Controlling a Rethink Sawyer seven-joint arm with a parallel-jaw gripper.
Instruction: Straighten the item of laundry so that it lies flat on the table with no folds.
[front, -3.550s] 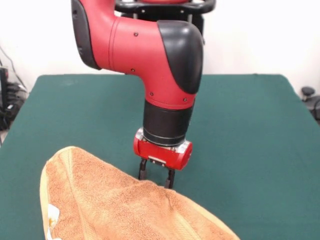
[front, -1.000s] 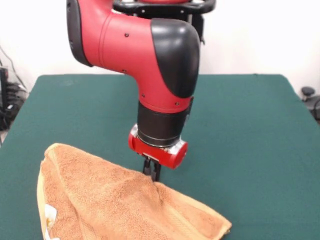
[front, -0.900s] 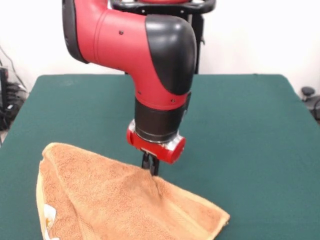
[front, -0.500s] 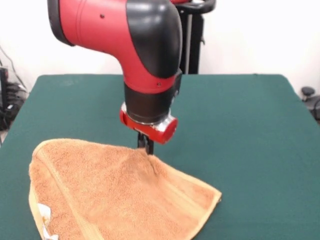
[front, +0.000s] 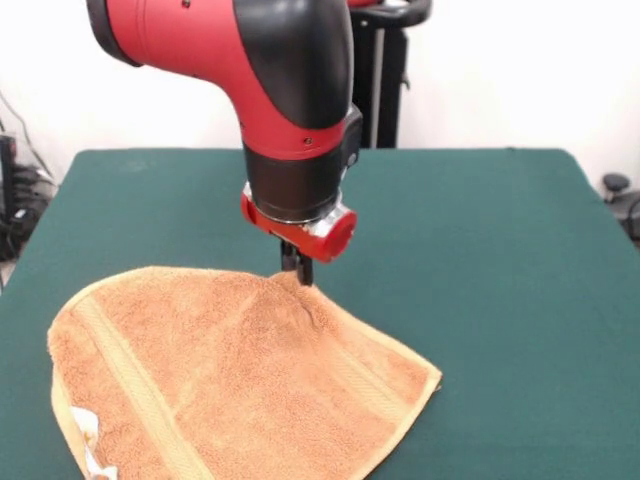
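Jaws closed, pinching far edge of towel | gripper (front: 297, 270) tilted, just above table (front: 500, 250) | white tag (front: 88, 440) at lower left | towel (front: 230, 380) spread on table's near-left part, pinched edge raised into a small peak | right corner (front: 432, 377) lying flat
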